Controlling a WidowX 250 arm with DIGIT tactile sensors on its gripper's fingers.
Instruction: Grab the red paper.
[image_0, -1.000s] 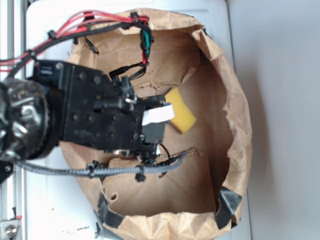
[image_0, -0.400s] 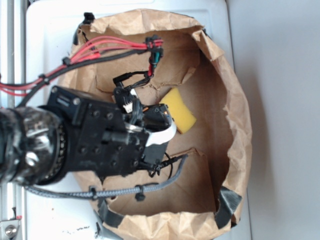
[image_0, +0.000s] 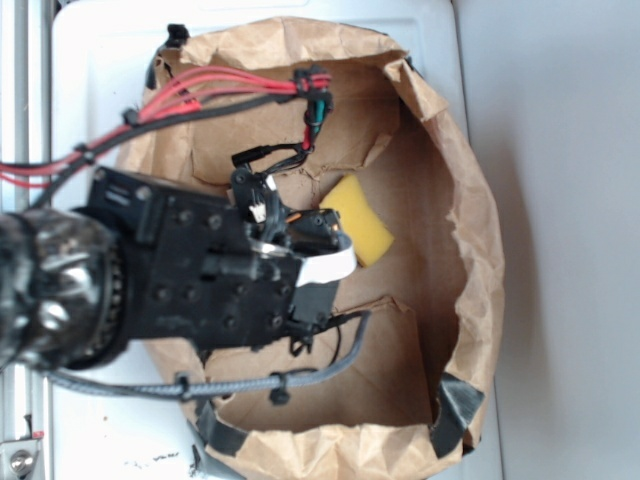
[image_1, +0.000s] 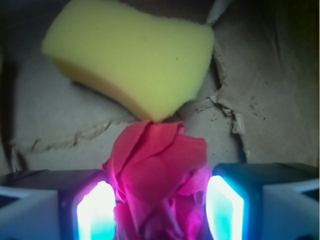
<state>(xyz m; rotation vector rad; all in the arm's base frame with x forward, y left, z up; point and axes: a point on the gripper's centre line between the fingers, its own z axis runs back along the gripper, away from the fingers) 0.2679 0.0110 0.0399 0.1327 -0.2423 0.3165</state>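
Reaching down into the brown paper bag (image_0: 470, 230), the robot's hand (image_1: 160, 210) is straddling the red paper (image_1: 160, 185), a crumpled wad sitting on the bag's cardboard-coloured floor. In the wrist view the wad is lying between the two glowing fingers (image_1: 95, 210), one on either side, and its far edge is touching the near tip of the yellow sponge (image_1: 132, 55). The sponge is lying just beyond the wad, deeper in the bag. The jaws are standing spread, with the paper filling most of the space between them; whether the pads are already pressing on the folds cannot be told, though the wad is not looking squeezed.

From the exterior view the arm's black body is covering the wad entirely, and only the sponge (image_0: 358, 232) is showing past the hand, near the middle of the bag.

Judging by this, the approach appears finished and the closing step is at hand. The next move is calling for the fingers to come together on the wad without drifting forward, since any push toward the sponge could nudge it or catch its tip in the grip. Being light, loose paper, the wad is likely to compress a good deal before it is held firmly, so a full close seems needed before any lift out of the bag.
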